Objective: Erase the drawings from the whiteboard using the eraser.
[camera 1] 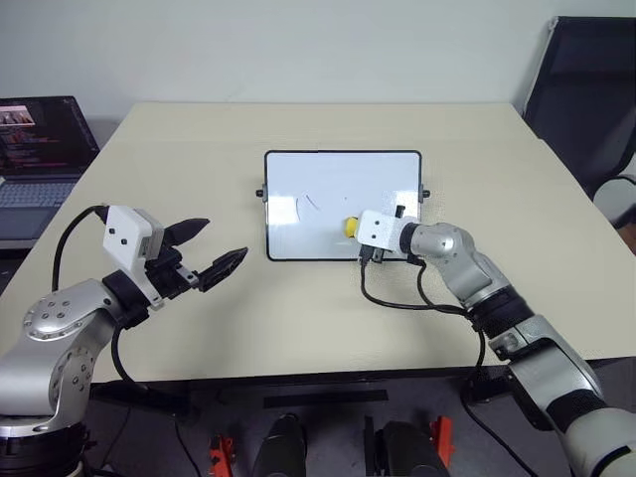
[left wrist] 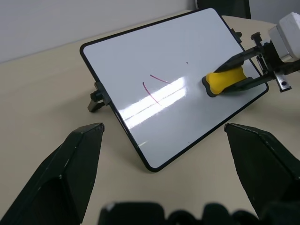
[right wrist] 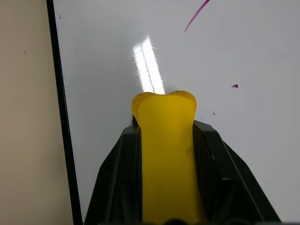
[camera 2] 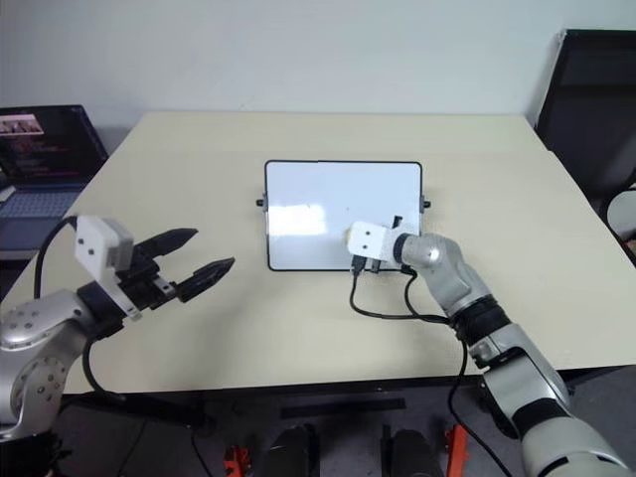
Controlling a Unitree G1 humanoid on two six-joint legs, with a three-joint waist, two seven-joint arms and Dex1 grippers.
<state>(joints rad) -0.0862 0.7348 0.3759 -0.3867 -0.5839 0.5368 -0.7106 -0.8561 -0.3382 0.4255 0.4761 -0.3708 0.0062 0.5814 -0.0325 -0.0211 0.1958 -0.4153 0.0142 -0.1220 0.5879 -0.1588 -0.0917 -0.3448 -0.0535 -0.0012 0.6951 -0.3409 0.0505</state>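
The whiteboard (camera 1: 338,174) lies in the middle of the table, propped at a slight tilt. The drawings (left wrist: 152,90) on it are two short thin purple strokes left of its centre, with a tiny speck (right wrist: 235,86) nearby. My right gripper (camera 1: 358,231) is shut on the yellow eraser (left wrist: 224,79), whose tip rests against the board's lower right area, to the right of the strokes. My left gripper (camera 1: 226,238) hovers open and empty over the table, to the left of the board's near corner.
The beige table (camera 1: 298,328) has free room all around the board. A black cable (camera 1: 397,301) loops under my right wrist. An open laptop (camera 1: 40,149) sits off the table's left edge, and a black chair (camera 1: 586,89) stands at the far right.
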